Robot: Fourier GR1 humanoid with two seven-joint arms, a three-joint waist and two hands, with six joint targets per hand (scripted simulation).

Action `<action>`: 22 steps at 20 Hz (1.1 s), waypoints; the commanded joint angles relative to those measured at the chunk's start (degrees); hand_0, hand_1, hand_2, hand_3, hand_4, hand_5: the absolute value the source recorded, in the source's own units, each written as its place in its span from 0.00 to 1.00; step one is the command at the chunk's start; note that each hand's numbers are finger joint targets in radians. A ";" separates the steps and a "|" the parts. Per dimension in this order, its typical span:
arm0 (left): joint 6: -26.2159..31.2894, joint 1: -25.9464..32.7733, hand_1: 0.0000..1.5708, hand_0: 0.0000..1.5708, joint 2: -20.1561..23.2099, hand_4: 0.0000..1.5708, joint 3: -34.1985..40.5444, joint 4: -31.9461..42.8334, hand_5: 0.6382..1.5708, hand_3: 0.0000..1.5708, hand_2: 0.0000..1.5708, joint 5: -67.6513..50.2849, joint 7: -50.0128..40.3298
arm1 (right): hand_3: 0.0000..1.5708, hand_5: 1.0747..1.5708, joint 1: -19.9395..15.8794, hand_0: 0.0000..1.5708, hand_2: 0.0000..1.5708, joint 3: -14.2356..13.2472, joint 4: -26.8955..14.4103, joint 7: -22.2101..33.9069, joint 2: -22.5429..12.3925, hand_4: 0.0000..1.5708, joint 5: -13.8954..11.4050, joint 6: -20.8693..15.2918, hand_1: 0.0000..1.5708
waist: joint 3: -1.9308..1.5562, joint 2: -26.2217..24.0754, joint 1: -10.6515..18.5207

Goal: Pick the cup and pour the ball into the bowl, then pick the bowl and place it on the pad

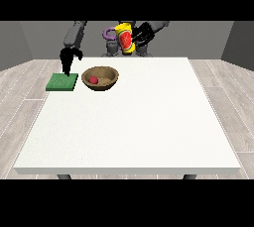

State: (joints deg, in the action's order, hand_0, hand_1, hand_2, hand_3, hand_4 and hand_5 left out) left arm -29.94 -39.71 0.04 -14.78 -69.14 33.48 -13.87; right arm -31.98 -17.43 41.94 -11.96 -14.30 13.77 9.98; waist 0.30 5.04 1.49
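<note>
A large white table (129, 122) fills most of the view, with the robot (115, 35) small behind its far edge. Toward the table's far left side lies a flat green pad (62, 82). Just beside the pad, to its right and not touching it, stands a brown wooden bowl (100, 78), upright, with a small red ball (93, 80) lying inside it near the left wall.

The hand at the view's right (143, 33) is raised above the far edge of the table, well apart from the bowl and up to its right. Its fingers are curled round a yellow cup (125, 38) with a red mark on its side; the cup is held in the air, tilted, clear of the table. A purple handle shows at the cup's left.

The hand at the view's left (67, 58) hangs over the pad's far edge, fingers pointing down toward it; whether they are open or closed I cannot tell. It holds nothing that shows.
</note>
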 commanded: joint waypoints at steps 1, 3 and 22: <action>2.76 8.19 0.00 0.00 -0.04 0.00 -0.74 -3.63 0.74 0.00 0.00 -15.29 6.22 | 0.00 1.00 -2.37 0.00 0.00 0.68 1.49 1.77 1.60 0.31 0.20 -1.47 0.00 | 0.00 3.63 -1.37; 6.20 12.80 0.00 0.00 -0.04 0.00 1.46 -2.73 0.07 0.00 0.00 -19.22 12.40 | 0.00 1.00 -1.17 0.00 0.00 2.01 2.83 3.96 2.70 0.00 -0.74 -3.31 0.00 | -0.07 2.23 -0.98; 16.90 12.08 0.00 0.00 1.35 0.00 6.79 -3.57 0.12 0.00 0.00 -23.25 20.75 | 0.00 1.00 -0.60 0.00 0.00 -0.14 -5.25 -7.34 4.93 0.00 0.74 -6.77 0.00 | -0.34 8.97 4.99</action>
State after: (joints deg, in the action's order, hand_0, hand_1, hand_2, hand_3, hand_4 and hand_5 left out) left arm -14.10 -25.71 1.37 -8.37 -71.76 10.11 5.75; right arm -30.04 -16.01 39.63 -15.77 -8.88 13.48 2.81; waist -0.03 9.66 4.74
